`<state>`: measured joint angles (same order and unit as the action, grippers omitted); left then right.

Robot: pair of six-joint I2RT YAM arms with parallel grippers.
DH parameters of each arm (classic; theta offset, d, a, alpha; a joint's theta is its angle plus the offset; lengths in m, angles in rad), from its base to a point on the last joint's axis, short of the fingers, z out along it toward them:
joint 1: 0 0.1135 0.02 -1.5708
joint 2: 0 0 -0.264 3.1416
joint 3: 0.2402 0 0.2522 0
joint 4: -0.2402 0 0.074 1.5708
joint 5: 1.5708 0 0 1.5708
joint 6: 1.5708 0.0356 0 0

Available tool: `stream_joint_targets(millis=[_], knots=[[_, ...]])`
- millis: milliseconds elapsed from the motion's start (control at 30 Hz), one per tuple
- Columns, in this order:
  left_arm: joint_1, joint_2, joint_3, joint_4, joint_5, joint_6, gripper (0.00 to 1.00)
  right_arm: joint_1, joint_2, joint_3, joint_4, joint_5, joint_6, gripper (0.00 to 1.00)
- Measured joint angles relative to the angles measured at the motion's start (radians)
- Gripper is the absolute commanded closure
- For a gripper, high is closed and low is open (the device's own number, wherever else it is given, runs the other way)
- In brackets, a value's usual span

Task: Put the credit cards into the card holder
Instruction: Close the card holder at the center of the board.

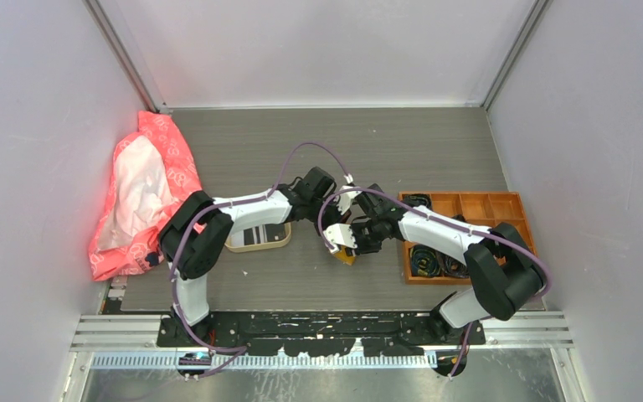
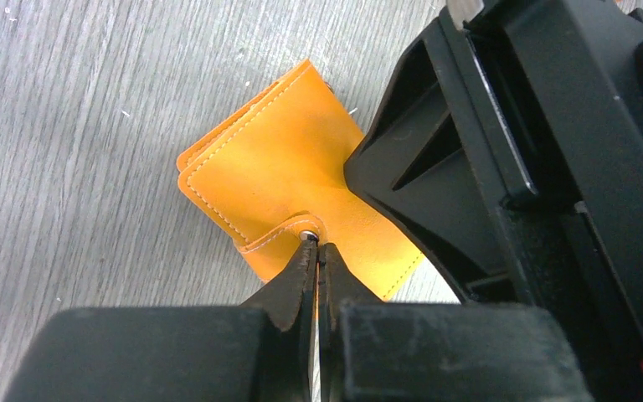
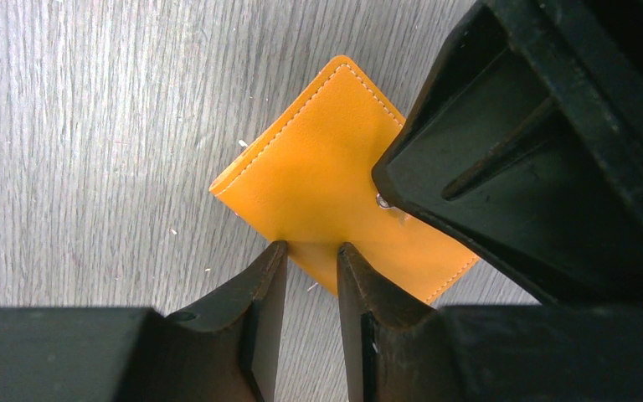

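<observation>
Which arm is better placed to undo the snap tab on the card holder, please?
Left. The left tool, shut, has its tips at the snap tab of the card holder; the right tool, jaws apart, sits at the holder's plain edge.

Top view: bright, even, diffuse light from above. Shadows under the arms fall soft and short on the grey wood-grain table [image 1: 343, 142]. The crumpled pink-and-white plastic bag [image 1: 142, 197] throws a red cast onto the adjoining white wall [image 1: 42, 167].

Wrist views: the mustard-orange stitched leather card holder [image 2: 276, 176] is sharp, with a mild sheen. In the left wrist view, a blown-out white patch lies beside its lower edge. The left gripper [image 2: 318, 251] and right gripper [image 3: 311, 251], nearest the lens, render soft and nearly featureless black.
</observation>
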<state>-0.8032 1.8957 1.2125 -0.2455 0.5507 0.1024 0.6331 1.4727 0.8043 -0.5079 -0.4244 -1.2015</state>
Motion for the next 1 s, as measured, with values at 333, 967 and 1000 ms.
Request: stream_joint_targets(millis=[333, 967, 1000], knots=[[-0.001, 0.009, 0.008, -0.004, -0.004, -0.04, 1.0, 0.0, 0.0, 0.0, -0.005, -0.001, 0.001, 0.6], [-0.015, 0.121, 0.216, -0.251, -0.018, -0.041, 1.0, 0.002, -0.009, 0.001, -0.031, 0.006, 0.029, 0.56], [-0.017, 0.125, 0.225, -0.263, -0.024, -0.045, 1.0, 0.002, -0.009, 0.001, -0.031, 0.006, 0.029, 0.57]])
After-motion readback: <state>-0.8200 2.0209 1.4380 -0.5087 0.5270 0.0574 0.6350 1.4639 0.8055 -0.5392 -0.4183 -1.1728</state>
